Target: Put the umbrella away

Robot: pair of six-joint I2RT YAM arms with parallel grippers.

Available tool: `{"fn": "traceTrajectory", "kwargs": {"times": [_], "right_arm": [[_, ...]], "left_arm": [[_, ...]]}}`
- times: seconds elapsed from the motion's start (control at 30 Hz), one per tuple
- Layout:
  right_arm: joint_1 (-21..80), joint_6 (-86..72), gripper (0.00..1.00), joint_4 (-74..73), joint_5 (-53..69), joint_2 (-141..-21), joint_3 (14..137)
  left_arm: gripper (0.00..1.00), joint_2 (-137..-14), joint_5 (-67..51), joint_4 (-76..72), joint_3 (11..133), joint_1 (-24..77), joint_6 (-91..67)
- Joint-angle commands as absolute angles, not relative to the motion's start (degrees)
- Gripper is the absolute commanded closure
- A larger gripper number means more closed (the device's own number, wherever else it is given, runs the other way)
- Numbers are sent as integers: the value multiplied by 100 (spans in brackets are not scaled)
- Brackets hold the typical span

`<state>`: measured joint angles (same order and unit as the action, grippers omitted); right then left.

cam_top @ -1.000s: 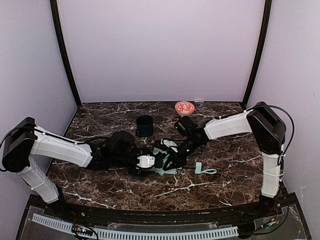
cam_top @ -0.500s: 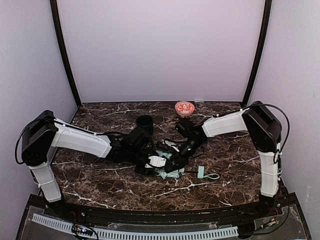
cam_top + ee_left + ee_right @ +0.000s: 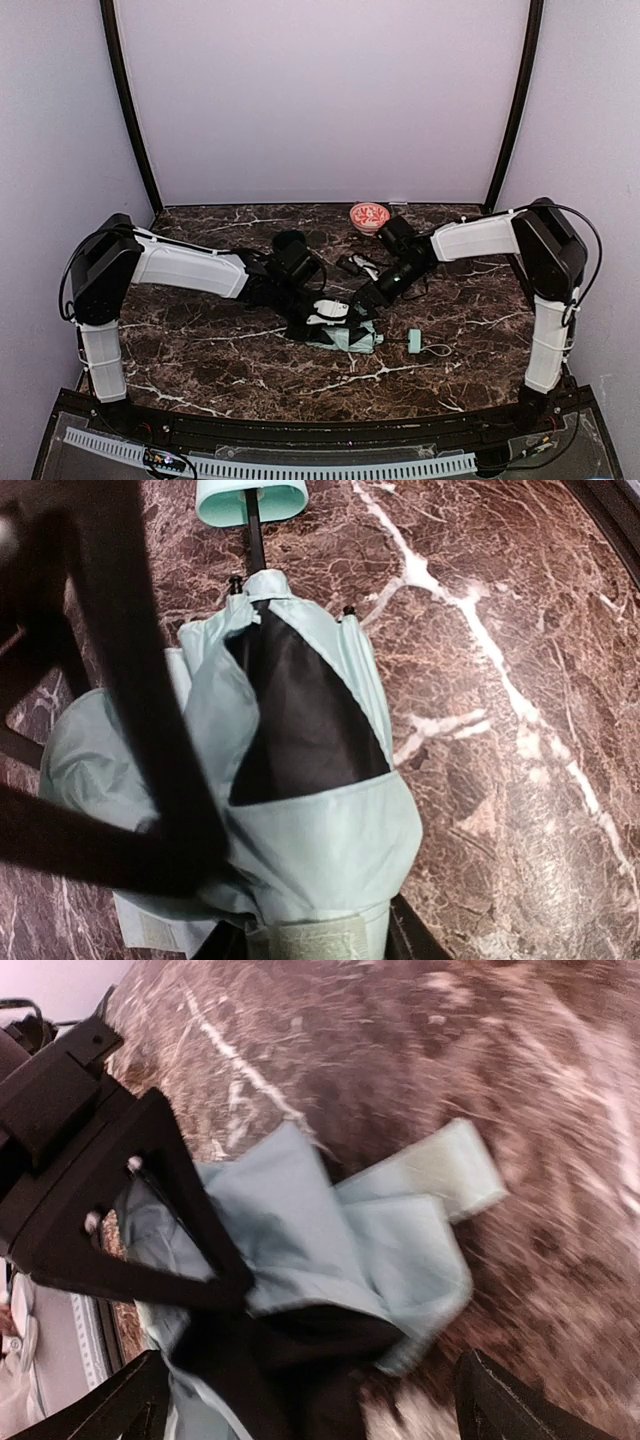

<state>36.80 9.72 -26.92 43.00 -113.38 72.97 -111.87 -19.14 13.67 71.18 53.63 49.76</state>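
My left fingers [image 3: 410,942] straddle the bunched end of the umbrella [image 3: 300,780], a dark tip close against the fabric on each side; I cannot tell whether they are pinching it. My right fingers [image 3: 520,1405] are spread wide over the crumpled fabric, holding nothing. The umbrella lies collapsed near the middle of the marble tabletop [image 3: 200,360], between the two arms: pale mint cloth, loosely bundled, with a wedge of black lining showing. Its thin black shaft [image 3: 254,540] runs out to the small mint handle [image 3: 414,341], which rests on the tabletop toward the right arm. A dark mug [image 3: 290,243] and a red bowl [image 3: 369,215] stand farther back
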Motion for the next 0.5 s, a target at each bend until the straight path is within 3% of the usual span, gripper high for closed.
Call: {"fn": "traceTrajectory", "kwargs": {"times": [0.0, 0.23, 0.47], "right_arm": [[3294, 713, 0, -2169, 3971, -10595, 6812], [3407, 747, 2, -934, 2986, -8901, 5403], [5356, 2654, 0, 769, 601, -7462, 3525]], "left_arm": [[72, -11819, -2478, 3116, 6679, 5283, 4829], [74, -12165, -2659, 3531, 7176, 5075, 4580], [75, -12460, -2782, 3958, 7536, 4965, 4376]]}}
